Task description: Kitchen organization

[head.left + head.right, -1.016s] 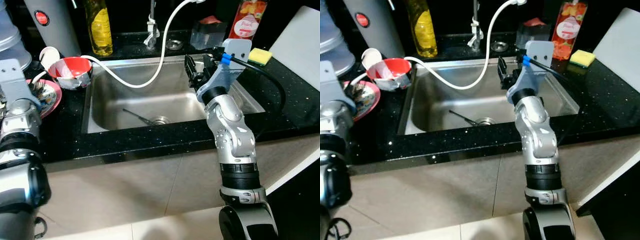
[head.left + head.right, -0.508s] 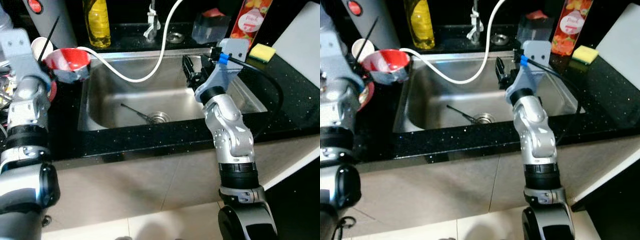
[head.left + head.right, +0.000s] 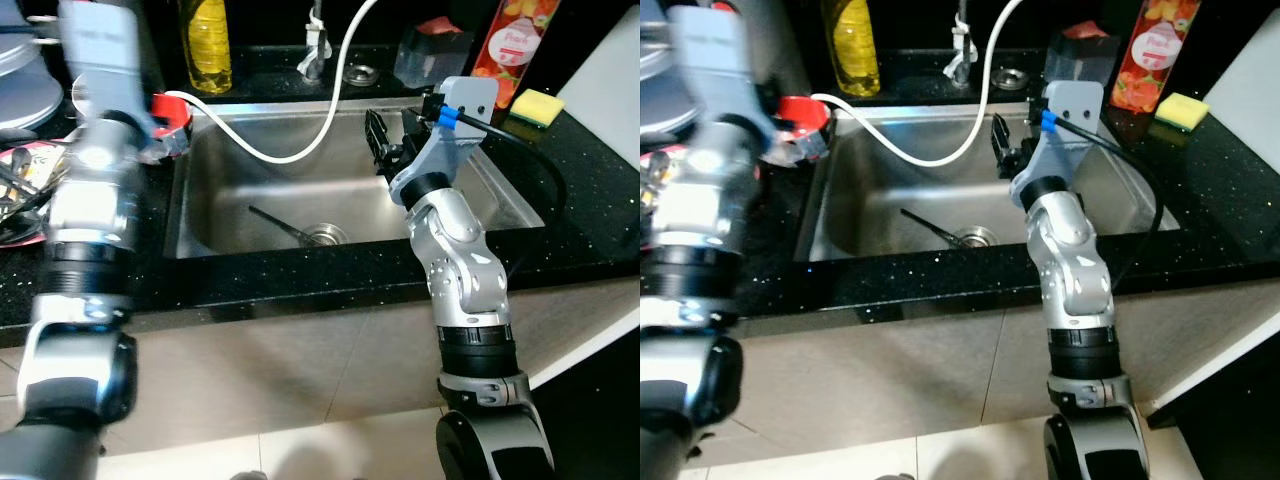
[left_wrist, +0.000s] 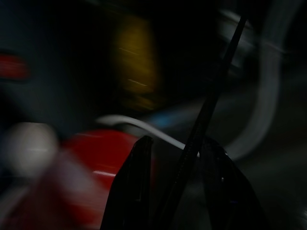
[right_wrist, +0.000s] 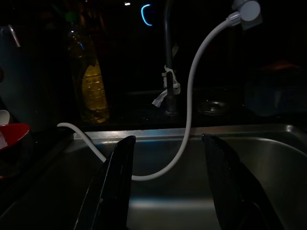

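My left arm [image 3: 95, 190] is raised at the left, blurred, in front of the red bowl [image 3: 172, 105] on the black counter. In the left wrist view my left gripper [image 4: 177, 141] is shut on a thin black stick [image 4: 211, 96] that runs up between its fingers, with the red bowl behind. My right gripper [image 3: 392, 135] hangs open over the right half of the steel sink [image 3: 230, 215], nothing between its fingers [image 5: 122, 167]. A dark thin utensil [image 3: 285, 225] lies on the sink floor beside the drain [image 3: 325, 235].
A white tap hose [image 3: 290, 150] loops from the bowl across the sink. A yellow bottle [image 3: 205, 45], a clear box [image 3: 430, 55], a red carton [image 3: 510, 40] and a yellow sponge [image 3: 540, 105] stand behind. A plate with cutlery [image 3: 20, 190] sits far left.
My left arm has lifted and swung right towards the sink's left corner with the black stick. The camera has shifted slightly. My right arm holds still.
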### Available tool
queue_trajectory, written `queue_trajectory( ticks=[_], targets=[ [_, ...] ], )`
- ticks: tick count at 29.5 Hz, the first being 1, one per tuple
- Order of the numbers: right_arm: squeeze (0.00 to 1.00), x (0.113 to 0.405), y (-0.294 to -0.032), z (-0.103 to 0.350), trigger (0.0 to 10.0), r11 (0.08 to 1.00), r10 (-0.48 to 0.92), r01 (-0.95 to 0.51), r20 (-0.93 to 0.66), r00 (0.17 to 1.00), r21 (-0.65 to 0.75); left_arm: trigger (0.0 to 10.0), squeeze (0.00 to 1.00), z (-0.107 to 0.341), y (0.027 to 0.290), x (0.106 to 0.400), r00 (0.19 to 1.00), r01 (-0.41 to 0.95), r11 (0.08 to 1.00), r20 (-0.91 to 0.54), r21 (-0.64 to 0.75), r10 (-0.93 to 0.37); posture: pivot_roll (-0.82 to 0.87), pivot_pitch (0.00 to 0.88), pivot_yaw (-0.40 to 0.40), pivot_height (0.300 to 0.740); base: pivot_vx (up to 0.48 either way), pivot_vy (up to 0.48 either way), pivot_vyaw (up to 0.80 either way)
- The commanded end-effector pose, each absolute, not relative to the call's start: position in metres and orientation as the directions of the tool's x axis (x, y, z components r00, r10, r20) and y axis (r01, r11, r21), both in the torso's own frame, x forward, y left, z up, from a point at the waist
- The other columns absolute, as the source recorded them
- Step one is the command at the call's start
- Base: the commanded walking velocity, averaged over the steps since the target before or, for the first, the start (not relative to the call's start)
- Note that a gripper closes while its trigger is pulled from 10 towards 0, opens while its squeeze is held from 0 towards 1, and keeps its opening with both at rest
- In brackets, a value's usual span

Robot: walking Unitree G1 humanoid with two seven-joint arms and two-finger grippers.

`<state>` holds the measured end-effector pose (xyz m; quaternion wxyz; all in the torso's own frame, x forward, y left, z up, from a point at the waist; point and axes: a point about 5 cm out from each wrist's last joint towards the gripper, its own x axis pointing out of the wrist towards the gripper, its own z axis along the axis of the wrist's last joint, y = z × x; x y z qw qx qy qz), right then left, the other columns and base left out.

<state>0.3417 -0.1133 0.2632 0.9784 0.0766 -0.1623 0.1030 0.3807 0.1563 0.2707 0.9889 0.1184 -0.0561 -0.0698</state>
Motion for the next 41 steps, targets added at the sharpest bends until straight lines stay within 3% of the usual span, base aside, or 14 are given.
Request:
queue_trajectory(
  ticks=[1,5,6,12,15,16,21,23,26,30,41],
  targets=[
    [0.00,0.342,-0.113,0.261,10.0,0.968,0.175,-0.223,0.324,0.930,0.118,10.0,0.00,0.236,0.136,0.376,0.964,0.265,0.935,-0.056,0.236,-0.259,0.15,0.035,-0.029,0.740,0.000,0.000,0.00],
    [0.00,0.342,-0.113,0.261,10.0,0.968,0.174,-0.222,0.324,0.930,0.118,10.0,0.00,0.218,0.129,0.372,0.951,0.306,0.923,-0.125,0.233,-0.284,0.14,0.037,-0.026,0.740,0.000,0.000,0.00],
    [0.00,0.341,-0.113,0.261,10.0,0.968,0.172,-0.220,0.324,0.930,0.118,10.0,1.00,0.211,0.130,0.371,0.953,0.291,0.930,-0.150,0.224,-0.262,0.14,0.038,-0.024,0.740,0.000,0.000,0.00],
    [0.00,0.341,-0.114,0.261,10.0,0.969,0.170,-0.218,0.322,0.931,0.119,10.0,1.00,0.210,0.141,0.368,0.972,0.218,0.951,-0.134,0.219,-0.192,0.14,0.035,-0.024,0.740,0.000,0.000,0.00],
    [0.00,0.342,-0.113,0.261,10.0,0.968,0.172,-0.220,0.322,0.931,0.119,10.0,1.00,0.221,0.143,0.364,0.980,0.197,0.950,-0.055,0.242,-0.190,0.14,0.035,-0.024,0.740,0.000,0.000,0.00],
    [0.00,0.341,-0.113,0.261,10.0,0.968,0.174,-0.223,0.323,0.930,0.119,10.0,0.00,0.227,0.146,0.362,0.985,0.168,0.955,-0.012,0.245,-0.170,0.14,0.035,-0.024,0.740,0.000,0.000,0.00],
    [0.00,0.342,-0.113,0.261,10.0,0.967,0.177,-0.225,0.324,0.929,0.119,10.0,0.00,0.240,0.163,0.362,0.996,0.037,0.965,0.070,0.259,-0.057,0.14,0.029,-0.029,0.740,0.000,0.000,0.00],
    [0.00,0.342,-0.113,0.261,10.0,0.966,0.183,-0.230,0.322,0.929,0.116,10.0,0.00,0.261,0.200,0.366,0.984,-0.142,0.975,0.133,0.173,0.119,0.15,0.032,-0.035,0.740,0.000,0.000,0.00],
    [0.00,0.342,-0.111,0.261,10.0,0.965,0.189,-0.236,0.321,0.928,0.115,10.0,0.00,0.264,0.213,0.371,0.979,-0.187,0.976,0.107,0.110,0.175,0.15,0.032,-0.035,0.740,0.000,0.000,0.00],
    [0.00,0.339,-0.109,0.262,10.0,0.963,0.200,-0.246,0.317,0.927,0.112,10.0,0.00,0.266,0.249,0.379,0.934,-0.358,0.929,0.043,0.090,0.355,0.13,0.073,-0.032,0.740,0.000,0.000,0.00],
    [0.00,0.330,-0.113,0.257,10.0,0.966,0.196,-0.234,0.289,0.937,0.105,10.0,0.00,0.282,0.257,0.389,0.939,-0.343,0.936,0.061,0.081,0.339,0.09,0.147,-0.014,0.740,0.000,0.000,0.00]
  ],
)
